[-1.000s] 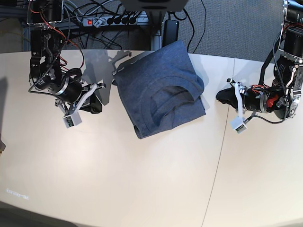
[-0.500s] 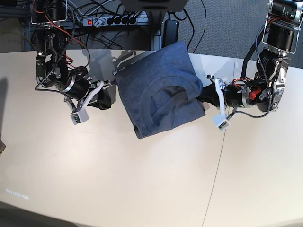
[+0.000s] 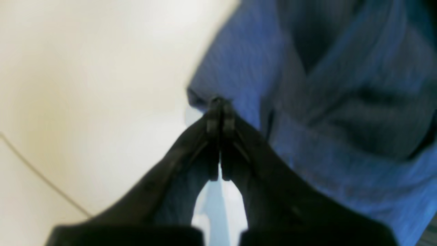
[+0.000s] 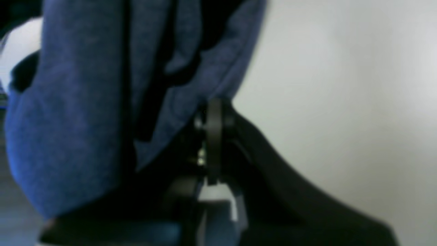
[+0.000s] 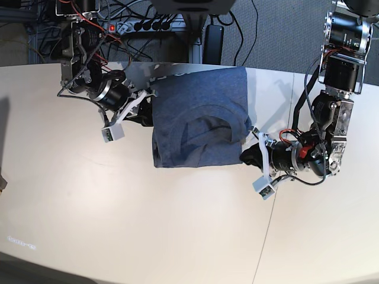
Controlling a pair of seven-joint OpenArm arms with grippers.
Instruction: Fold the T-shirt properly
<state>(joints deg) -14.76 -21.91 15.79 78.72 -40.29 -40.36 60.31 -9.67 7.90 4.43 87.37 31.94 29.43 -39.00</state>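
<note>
One folded T-shirt (image 5: 198, 121) on one table (image 5: 118, 225), two grippers' jaws clenched at its edges.

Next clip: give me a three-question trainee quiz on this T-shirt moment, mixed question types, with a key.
1. True or false: the T-shirt lies spread out flat with both sleeves extended.
2. Multiple choice: in the base view, the left gripper is at the shirt's A) collar, B) lower right corner, C) upper left corner.
3. Short answer: how do the jaws of the right gripper stand?

Key: 1 false, it is folded into a compact block on the table. 2 B. 3 shut, at the shirt's edge.
</note>
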